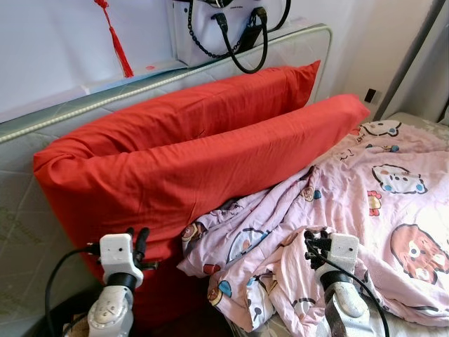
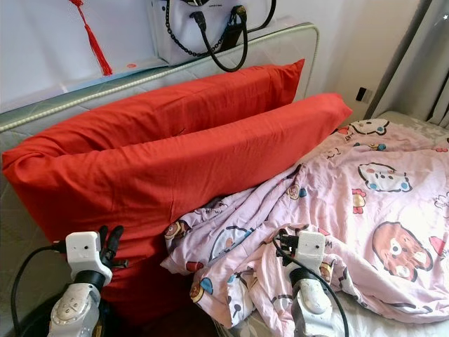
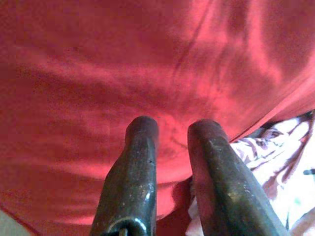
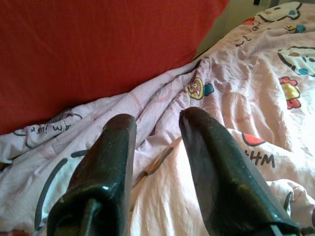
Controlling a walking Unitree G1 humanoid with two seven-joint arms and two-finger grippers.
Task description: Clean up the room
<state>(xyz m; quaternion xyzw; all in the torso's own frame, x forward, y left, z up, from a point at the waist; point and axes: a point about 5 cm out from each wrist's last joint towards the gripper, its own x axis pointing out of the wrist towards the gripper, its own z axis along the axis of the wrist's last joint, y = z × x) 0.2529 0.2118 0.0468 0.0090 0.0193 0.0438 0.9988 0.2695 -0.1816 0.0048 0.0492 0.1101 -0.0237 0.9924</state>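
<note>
Head view: the crumpled quilt lies on the bed against a folded red pillow.

Left wrist: left gripper is slightly parted, empty, at a pillow.

Right wrist: right gripper is parted, empty, over quilt folds; pinch a thick fold firmly.

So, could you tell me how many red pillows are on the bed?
1: the red pillow is folded over and stands against the headboard, touching the pink quilt.

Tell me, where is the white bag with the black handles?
The white bag sits on top of the headboard, up behind the folded red pillow, right of the red tassel hanging on the wall.
</note>
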